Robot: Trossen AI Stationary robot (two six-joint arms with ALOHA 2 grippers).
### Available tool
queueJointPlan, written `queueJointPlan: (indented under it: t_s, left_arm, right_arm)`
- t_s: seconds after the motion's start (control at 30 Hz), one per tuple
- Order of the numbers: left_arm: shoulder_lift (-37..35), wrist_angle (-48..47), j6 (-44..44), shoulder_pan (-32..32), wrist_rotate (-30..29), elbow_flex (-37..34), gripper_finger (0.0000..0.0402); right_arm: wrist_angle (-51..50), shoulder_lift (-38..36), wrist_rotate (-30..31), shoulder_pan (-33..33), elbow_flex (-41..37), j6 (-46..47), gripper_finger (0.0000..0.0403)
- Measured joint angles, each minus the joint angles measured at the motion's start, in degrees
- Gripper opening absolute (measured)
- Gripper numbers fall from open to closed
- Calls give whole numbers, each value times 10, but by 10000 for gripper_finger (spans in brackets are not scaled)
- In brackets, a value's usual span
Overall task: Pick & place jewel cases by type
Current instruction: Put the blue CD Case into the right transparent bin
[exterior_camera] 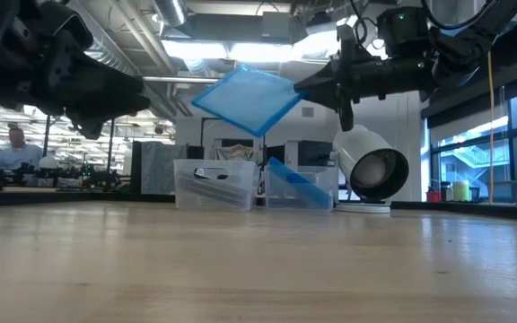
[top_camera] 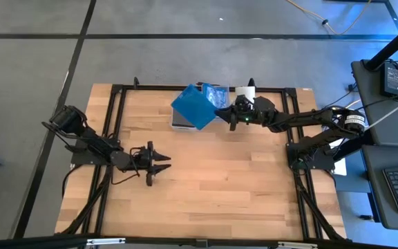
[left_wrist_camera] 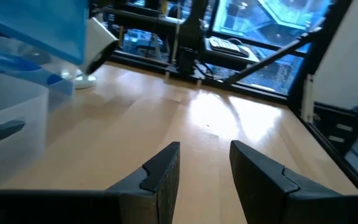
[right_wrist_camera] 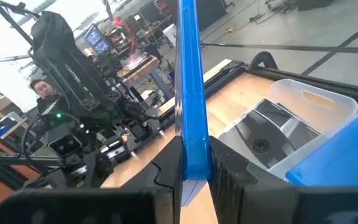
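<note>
A translucent blue jewel case (top_camera: pixel 194 106) is held clear of the tabletop (top_camera: pixel 220 180), tilted with one corner pointing down, above the two clear plastic bins (exterior_camera: pixel 214 184) standing at the far edge. The right gripper (top_camera: pixel 221 113) is clenched on one edge of this case; the right wrist view shows the case edge-on (right_wrist_camera: pixel 189 93), pinched between the two dark fingers (right_wrist_camera: pixel 166 171). Directly below, one bin holds dark grey cases with a disc (right_wrist_camera: pixel 272 134) lying flat in it, and the bin just beside it holds another blue case (exterior_camera: pixel 296 184) leaning at an angle. A white cylinder with a dark open end stands tilted on a round base just beside the bins, on the right arm's side. The left gripper (top_camera: pixel 159 163) hangs over the bare wood well apart from the bins, toward the left arm's side of the tabletop, its fingers (left_wrist_camera: pixel 160 171) parted with a gap between them and grasping nothing. In the low view, a person (exterior_camera: pixel 10 148) is seated in the room behind the tabletop.
</note>
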Motion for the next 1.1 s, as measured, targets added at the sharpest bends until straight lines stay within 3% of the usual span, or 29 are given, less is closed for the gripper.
queueJointPlan:
  t_s: [0.37, 1.1]
  left_arm:
    - [0, 4, -116, 9, -118, 0, 137]
    - [0, 4, -135, 57, -119, 0, 137]
  right_arm:
    - [-9, 0, -1, 0, 0, -31, 64]
    - [-19, 0, -1, 0, 0, -60, 64]
